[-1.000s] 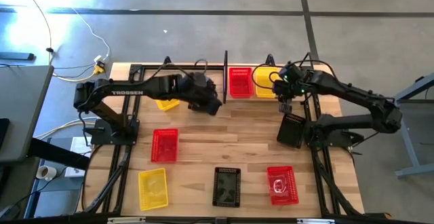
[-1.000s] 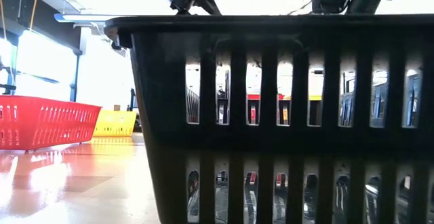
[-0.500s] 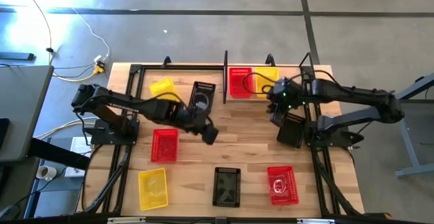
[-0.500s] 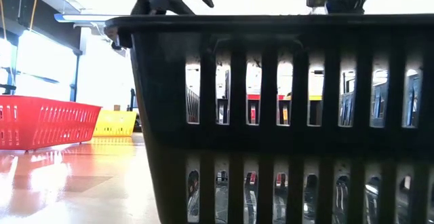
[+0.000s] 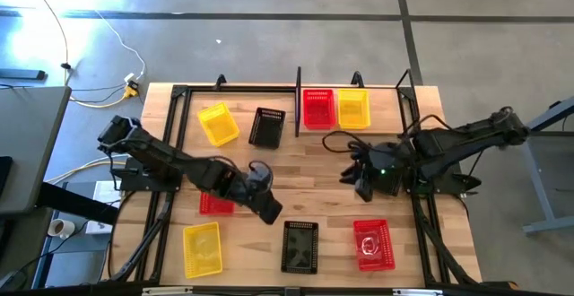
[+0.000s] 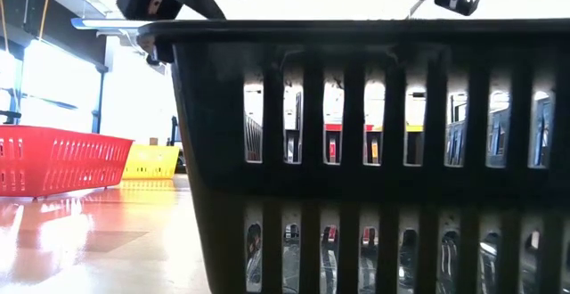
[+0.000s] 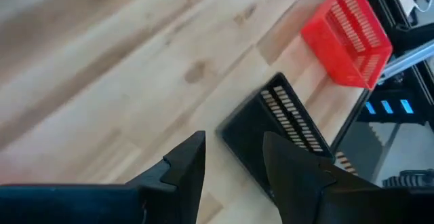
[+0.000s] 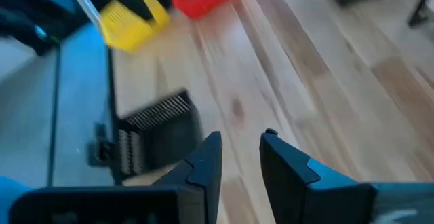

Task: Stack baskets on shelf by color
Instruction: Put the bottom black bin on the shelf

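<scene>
The shelf (image 5: 298,103) stands at the table's far edge with a red basket (image 5: 317,108) and a yellow basket (image 5: 352,108) on its board. A black basket (image 5: 267,127) and a yellow basket (image 5: 218,123) rest on the tabletop left of its post. My left gripper (image 5: 269,208) (image 7: 234,156) hangs open over bare wood, just far-left of the near black basket (image 5: 300,245) (image 7: 285,122). My right gripper (image 5: 354,175) (image 8: 241,153) is open above the table's right middle. Its arm covers most of another black basket (image 5: 387,187).
A red basket (image 5: 213,204) lies half under my left arm. A yellow basket (image 5: 202,247) and a red basket (image 5: 373,244) sit along the near edge. The near black basket (image 6: 374,151) fills the low view. Open wood lies between the two grippers.
My left gripper has swung from the black basket beside the shelf post toward the near edge, and that basket stays on the table. My right gripper has drawn back from the shelf's yellow basket toward the near side and a little left.
</scene>
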Available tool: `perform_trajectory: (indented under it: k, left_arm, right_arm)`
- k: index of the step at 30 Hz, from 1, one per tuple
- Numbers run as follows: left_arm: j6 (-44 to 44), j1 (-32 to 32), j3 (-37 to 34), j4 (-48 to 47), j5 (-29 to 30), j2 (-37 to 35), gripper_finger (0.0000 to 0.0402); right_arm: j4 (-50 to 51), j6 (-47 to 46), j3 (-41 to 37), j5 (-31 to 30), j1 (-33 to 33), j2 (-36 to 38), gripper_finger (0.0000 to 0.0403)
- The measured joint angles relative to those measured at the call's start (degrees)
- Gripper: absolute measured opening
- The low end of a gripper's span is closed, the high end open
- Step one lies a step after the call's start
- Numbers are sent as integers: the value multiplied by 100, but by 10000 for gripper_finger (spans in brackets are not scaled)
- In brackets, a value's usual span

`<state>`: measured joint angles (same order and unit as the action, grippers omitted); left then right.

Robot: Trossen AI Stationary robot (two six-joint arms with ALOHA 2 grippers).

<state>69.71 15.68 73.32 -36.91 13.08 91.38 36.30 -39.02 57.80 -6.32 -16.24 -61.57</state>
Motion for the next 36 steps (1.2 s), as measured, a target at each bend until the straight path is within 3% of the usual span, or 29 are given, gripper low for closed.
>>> perform_trajectory:
  k: [10,36]
  left_arm:
    - [716,431,0,162,0,568,140]
    - [1872,499,13,1814,-489,2094,140]
  right_arm:
    - [-997,-299,0,-461,-742,-437,87]
    - [-1691,607,-7,39,-1243,-1822,87]
